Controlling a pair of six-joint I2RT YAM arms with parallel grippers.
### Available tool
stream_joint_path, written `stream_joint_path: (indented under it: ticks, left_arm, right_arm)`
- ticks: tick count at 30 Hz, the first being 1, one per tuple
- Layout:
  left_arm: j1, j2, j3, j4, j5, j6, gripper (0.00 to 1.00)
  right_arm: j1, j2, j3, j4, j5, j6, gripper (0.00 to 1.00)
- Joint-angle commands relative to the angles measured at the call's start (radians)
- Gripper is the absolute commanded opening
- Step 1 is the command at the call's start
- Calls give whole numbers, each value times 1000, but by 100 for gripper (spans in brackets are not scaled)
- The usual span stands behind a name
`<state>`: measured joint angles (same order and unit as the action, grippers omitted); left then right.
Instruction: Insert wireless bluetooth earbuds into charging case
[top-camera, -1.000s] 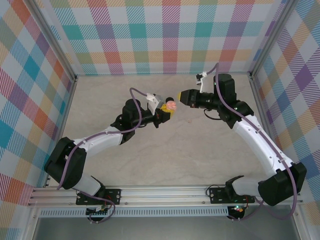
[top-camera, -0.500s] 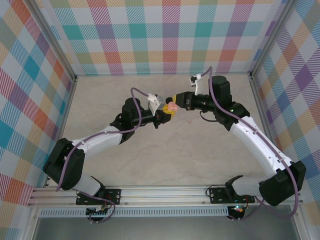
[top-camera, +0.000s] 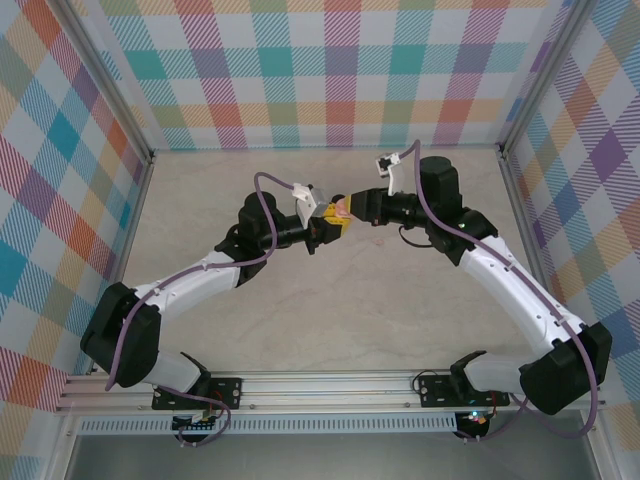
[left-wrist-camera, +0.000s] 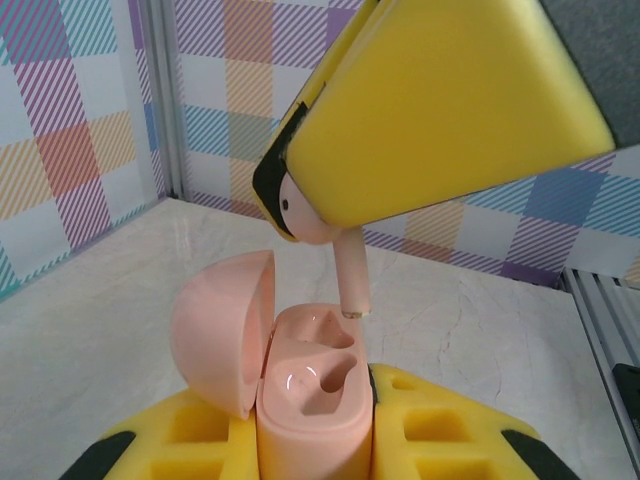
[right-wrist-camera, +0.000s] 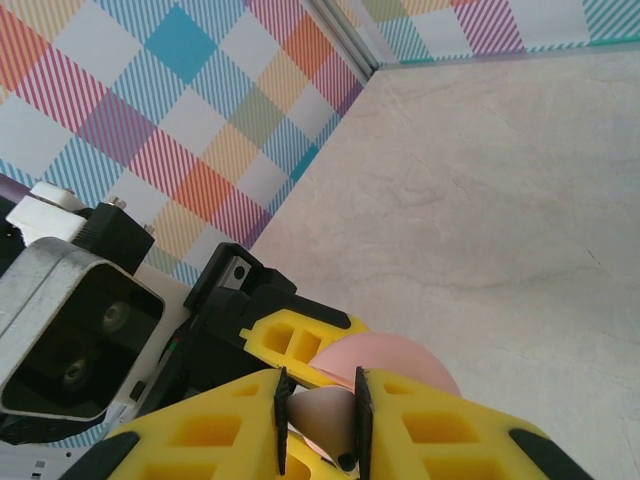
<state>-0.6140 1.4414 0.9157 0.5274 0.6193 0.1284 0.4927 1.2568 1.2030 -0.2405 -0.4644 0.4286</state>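
Marble table, pink stemmed earbud, open case

There is one pale pink earbud and one pale pink charging case, and the case has one hinged lid and two sockets in its top. Two arms stand on one marbled table, the left arm and the right arm, with three plaid walls around. There are two grippers, the left gripper and the right gripper, each with two yellow fingers.
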Motion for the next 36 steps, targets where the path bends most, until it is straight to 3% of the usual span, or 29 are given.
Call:
stream_joint_path:
  ticks: [1, 36]
  left_arm:
    - [-9, -29, 35, 11, 28, 19, 11]
    - [-12, -53, 42, 17, 63, -58, 11]
  right_arm:
    - [9, -28, -11, 46, -11, -24, 27]
    - [23, -33, -26, 45, 1, -32, 27]
